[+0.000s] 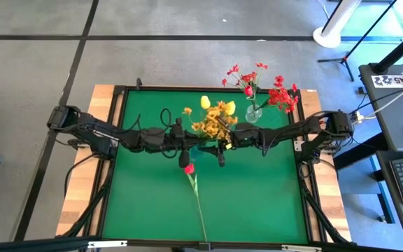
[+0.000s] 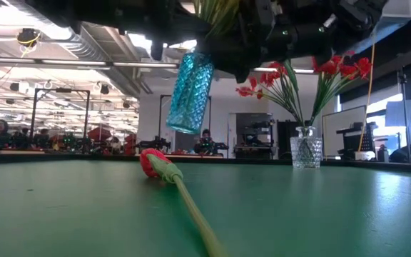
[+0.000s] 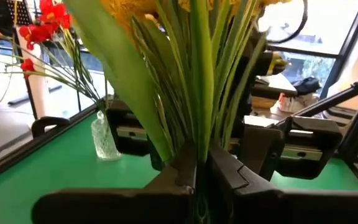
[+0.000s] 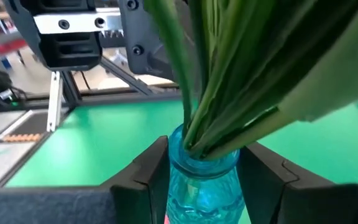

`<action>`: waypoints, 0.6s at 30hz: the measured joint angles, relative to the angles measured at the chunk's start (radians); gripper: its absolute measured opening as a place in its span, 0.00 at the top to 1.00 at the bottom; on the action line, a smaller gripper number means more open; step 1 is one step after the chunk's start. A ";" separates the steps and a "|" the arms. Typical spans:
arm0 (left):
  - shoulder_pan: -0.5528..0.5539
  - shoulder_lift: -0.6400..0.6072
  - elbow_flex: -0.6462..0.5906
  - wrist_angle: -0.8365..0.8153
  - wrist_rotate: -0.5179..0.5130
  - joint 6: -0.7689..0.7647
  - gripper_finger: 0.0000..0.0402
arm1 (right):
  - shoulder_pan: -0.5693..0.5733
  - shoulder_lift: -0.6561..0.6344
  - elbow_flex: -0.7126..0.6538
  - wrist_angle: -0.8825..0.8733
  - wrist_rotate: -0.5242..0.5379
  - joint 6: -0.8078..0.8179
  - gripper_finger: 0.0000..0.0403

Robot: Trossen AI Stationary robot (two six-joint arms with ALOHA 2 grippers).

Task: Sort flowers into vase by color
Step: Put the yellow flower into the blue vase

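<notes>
One red tulip left to sort.
Your tulip [image 1: 189,169] lies on the mat, nearest. Right gripper [image 4: 197,171] clamps the blue vase [image 2: 190,93] aloft; left gripper [image 3: 197,180] pinches the yellow stems [image 3: 204,81]. Reds fill the clear vase [image 1: 253,113] beyond.

A green worktop [image 1: 257,196] framed in black, with pale wooden boards along both sides, carries two things. A clear glass vase [image 1: 253,113] of red flowers stands upright near the far edge. One red tulip [image 1: 189,169] lies flat near the middle, its long green stem [image 1: 199,206] running toward the near edge.
</notes>
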 joint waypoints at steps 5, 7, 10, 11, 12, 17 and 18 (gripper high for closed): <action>-0.013 0.002 0.000 -0.021 -0.039 -0.001 0.96 | 0.001 -0.005 0.041 -0.103 0.029 -0.022 0.63; -0.021 0.002 0.000 -0.028 -0.080 -0.002 0.93 | 0.000 -0.005 0.048 -0.122 0.050 -0.022 0.63; -0.035 0.003 0.000 -0.057 -0.125 -0.002 0.88 | 0.000 -0.005 0.064 -0.142 0.057 -0.024 0.63; -0.040 0.002 0.000 -0.070 -0.132 -0.002 0.87 | 0.000 -0.005 0.072 -0.153 0.058 -0.024 0.63; -0.044 0.002 0.000 -0.083 -0.142 -0.002 0.85 | 0.000 -0.006 0.081 -0.168 0.059 -0.025 0.63; -0.074 -0.003 -0.001 -0.160 -0.202 -0.020 0.75 | 0.000 -0.006 0.121 -0.264 0.113 -0.051 0.63; -0.082 -0.007 -0.001 -0.176 -0.224 -0.027 0.73 | 0.000 -0.006 0.125 -0.272 0.118 -0.051 0.63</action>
